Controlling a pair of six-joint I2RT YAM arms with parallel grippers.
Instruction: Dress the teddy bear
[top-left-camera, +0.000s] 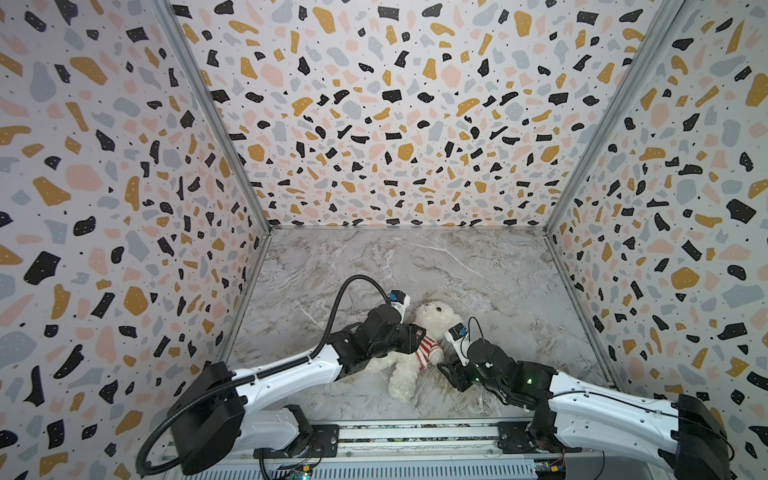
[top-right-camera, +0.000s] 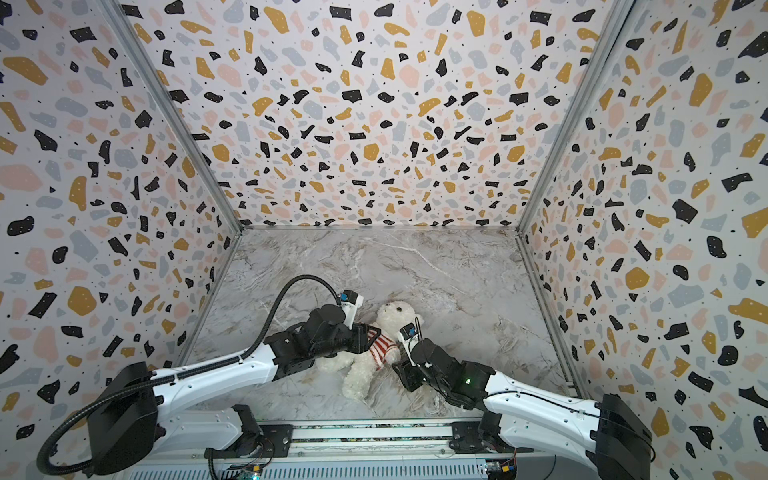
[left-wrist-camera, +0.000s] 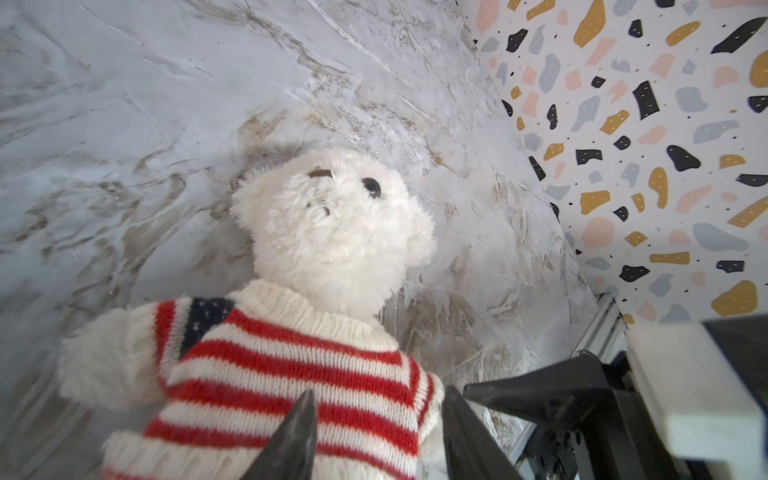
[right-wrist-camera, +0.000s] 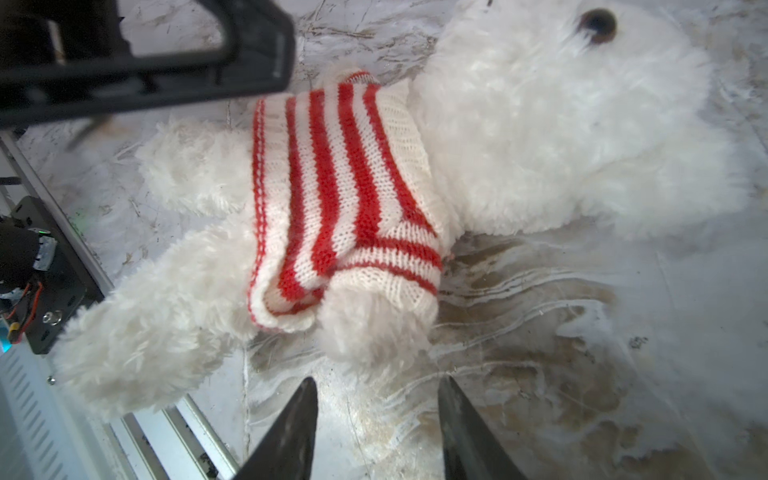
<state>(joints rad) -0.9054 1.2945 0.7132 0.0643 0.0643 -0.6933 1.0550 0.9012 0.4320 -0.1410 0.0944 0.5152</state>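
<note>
On my feed the back wall (top-left-camera: 407, 124), left wall (top-left-camera: 104, 187) and right wall (top-left-camera: 685, 187) all wear a white terrazzo print flecked with black, ochre, pink and grey-blue. They meet at bare aluminium corner strips (top-left-camera: 216, 124). The table (top-left-camera: 478, 266) is grey-white marble pattern with brownish veins, and the light looks soft and even.

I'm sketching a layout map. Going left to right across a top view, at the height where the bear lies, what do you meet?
Left wall → left arm's white forearm → teddy bear → right arm's white forearm → right wall.
</note>
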